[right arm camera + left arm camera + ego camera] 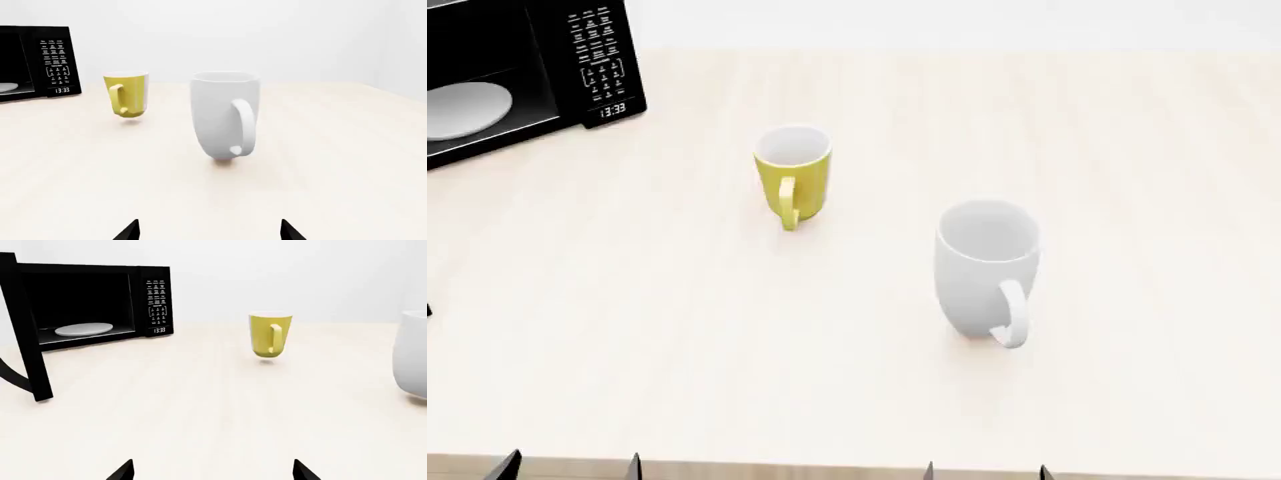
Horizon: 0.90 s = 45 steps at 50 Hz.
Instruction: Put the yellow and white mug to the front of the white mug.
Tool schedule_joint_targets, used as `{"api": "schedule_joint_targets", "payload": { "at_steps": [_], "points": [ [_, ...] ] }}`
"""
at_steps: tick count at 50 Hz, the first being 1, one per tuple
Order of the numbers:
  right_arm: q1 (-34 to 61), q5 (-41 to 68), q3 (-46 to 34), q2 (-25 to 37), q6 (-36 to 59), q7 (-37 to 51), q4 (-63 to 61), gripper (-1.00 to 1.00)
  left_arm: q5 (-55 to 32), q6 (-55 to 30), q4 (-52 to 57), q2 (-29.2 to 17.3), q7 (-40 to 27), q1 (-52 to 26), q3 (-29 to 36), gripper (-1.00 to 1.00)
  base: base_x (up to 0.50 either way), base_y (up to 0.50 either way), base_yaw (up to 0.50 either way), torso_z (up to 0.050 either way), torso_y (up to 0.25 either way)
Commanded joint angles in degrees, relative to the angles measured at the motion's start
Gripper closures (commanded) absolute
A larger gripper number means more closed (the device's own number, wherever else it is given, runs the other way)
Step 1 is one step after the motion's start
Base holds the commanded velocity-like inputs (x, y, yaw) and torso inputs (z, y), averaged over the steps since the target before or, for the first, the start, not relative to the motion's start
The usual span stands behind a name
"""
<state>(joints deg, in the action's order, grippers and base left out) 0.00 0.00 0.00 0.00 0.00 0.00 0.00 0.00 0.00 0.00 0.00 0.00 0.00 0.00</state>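
Microwave [521, 75], door open, turntable plate [461, 108] inside, clock reading 13:33: far ahead-left of left gripper [570, 467]. Left gripper: tips spread wide at near table [1174, 150] edge, holding nothing. Yellow and white mug [791, 176]: upright, handle toward robot, well ahead between both grippers. White mug [986, 267]: upright, nearer, directly ahead of right gripper [985, 470], apart from yellow mug. Right gripper: tips spread wide, holding nothing.

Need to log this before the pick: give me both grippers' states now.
Left gripper: open, empty, fingertips spread wide, short of the yellow and white mug.
Right gripper: open, empty, facing the white mug.
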Motion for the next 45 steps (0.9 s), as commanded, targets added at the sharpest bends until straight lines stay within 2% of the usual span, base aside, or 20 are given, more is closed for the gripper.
{"api": "schedule_joint_targets", "payload": {
  "at_steps": [1, 23, 32, 37, 45],
  "points": [
    [0.3, 1.1, -1.2, 0.9, -1.1, 0.9, 0.7, -1.00, -1.1, 0.1, -0.1, -0.9, -0.9, -0.1, 1.1, -1.00, 0.00, 0.00, 0.00, 0.000, 0.000],
    [-1.4, 2.9, -4.6, 3.6, 1.3, 5.5, -3.7, -1.00, -1.8, 1.0, 0.5, -4.0, -4.2, 0.3, 4.9, -1.00, 0.00, 0.00, 0.00, 0.000, 0.000],
    [-5.7, 6.3, 1.8, 7.1, 4.9, 8.6, -13.8, -1.00, -1.1, 0.5, 3.3, -5.1, -5.9, 1.0, 5.3, -1.00, 0.00, 0.00, 0.00, 0.000, 0.000],
    [-6.6, 10.3, 5.0, 7.7, 5.5, 8.7, -14.7, -1.00, -0.8, 0.4, 2.7, -5.5, -6.9, 0.4, 5.4, -1.00, 0.00, 0.00, 0.00, 0.000, 0.000],
    [-5.9, 13.1, 5.9, 9.2, 6.9, 7.4, -13.5, -1.00, 0.0, 0.1, 1.8, -6.3, -7.9, -0.5, 6.4, -1.00, 0.00, 0.00, 0.00, 0.000, 0.000]
  ]
}}
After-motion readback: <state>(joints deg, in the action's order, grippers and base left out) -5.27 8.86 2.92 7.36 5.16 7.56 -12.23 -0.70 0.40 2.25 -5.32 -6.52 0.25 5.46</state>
